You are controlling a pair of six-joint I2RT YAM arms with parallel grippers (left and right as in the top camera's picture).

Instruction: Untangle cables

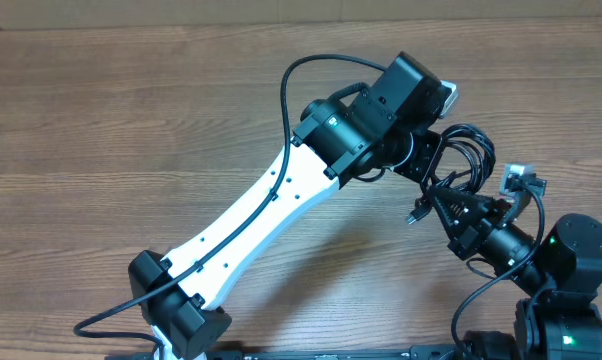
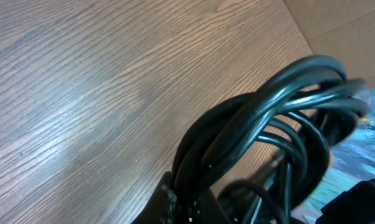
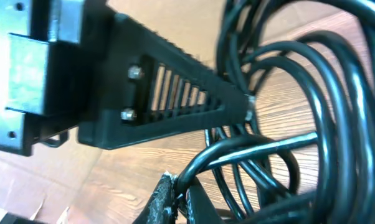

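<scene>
The cables are a coiled tangle of thin black cords at the right of the wooden table, held between both arms. My left gripper reaches in from the left and is shut at the loops. My right gripper comes from the lower right and is shut on one cord. A small plug end hangs below the tangle. In the right wrist view the left gripper's ribbed finger crosses in front of the loops.
The wooden table spreads to the left and back. The left arm's white link runs diagonally across the middle. The right arm's base stands at the lower right corner.
</scene>
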